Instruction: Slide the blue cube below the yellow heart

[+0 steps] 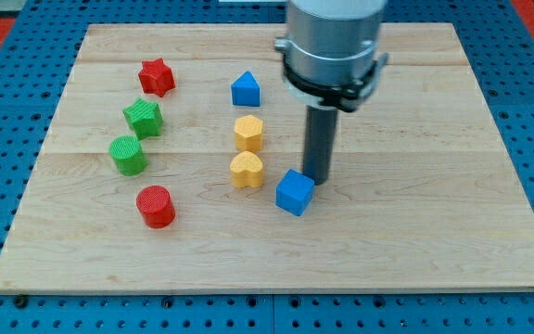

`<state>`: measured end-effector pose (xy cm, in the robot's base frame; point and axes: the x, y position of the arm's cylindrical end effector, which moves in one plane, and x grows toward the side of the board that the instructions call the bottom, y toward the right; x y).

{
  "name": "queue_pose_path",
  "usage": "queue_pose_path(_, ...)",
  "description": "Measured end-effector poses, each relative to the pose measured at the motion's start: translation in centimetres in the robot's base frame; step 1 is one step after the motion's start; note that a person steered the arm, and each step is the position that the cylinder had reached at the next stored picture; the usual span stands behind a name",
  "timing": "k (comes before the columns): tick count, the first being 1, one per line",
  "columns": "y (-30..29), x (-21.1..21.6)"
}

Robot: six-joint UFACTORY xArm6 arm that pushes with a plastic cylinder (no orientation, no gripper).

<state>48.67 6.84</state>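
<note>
Blue cube (294, 193): sits on the wooden board (434, 232) just beside the yellow heart (247, 170), at about its 4 o'clock; not yet below it.
Target spot: bare board at the heart's 6 o'clock, toward the view's bottom.
Tip (318, 177): rod end stands at the cube's 1 o'clock, touching or nearly touching its upper right corner; exact contact cannot be told.
Pincer state: none fitted; the arm ends in a plain rod, so nothing is clenched or released.
Step in hand (judgement): nudge the cube toward 8 o'clock, leftward and a little down the view.
Technique (judgement): press through the cube's middle, not a corner, or it will spin off line; advance slowly.
Risk (judgement): a push aimed too flat toward 9 o'clock would drive the cube into the heart.
Neighbours: yellow hexagon (248, 133) and blue house-shaped block (245, 89) lie at the heart's 12 o'clock, clear of the path; red cylinder (156, 206) well apart at 8 o'clock.
</note>
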Motion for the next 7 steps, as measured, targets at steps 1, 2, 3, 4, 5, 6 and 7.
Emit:
queue_pose_path(1, 2.0, 1.6)
queue_pose_path(2, 1.3, 1.9)
queue_pose_path(3, -0.3, 2.4)
queue_pose_path(4, -3.4, 4.1)
queue_pose_path(5, -5.8, 4.6)
queue_pose_path(6, 0.7, 3.2)
queue_pose_path(7, 0.2, -1.9)
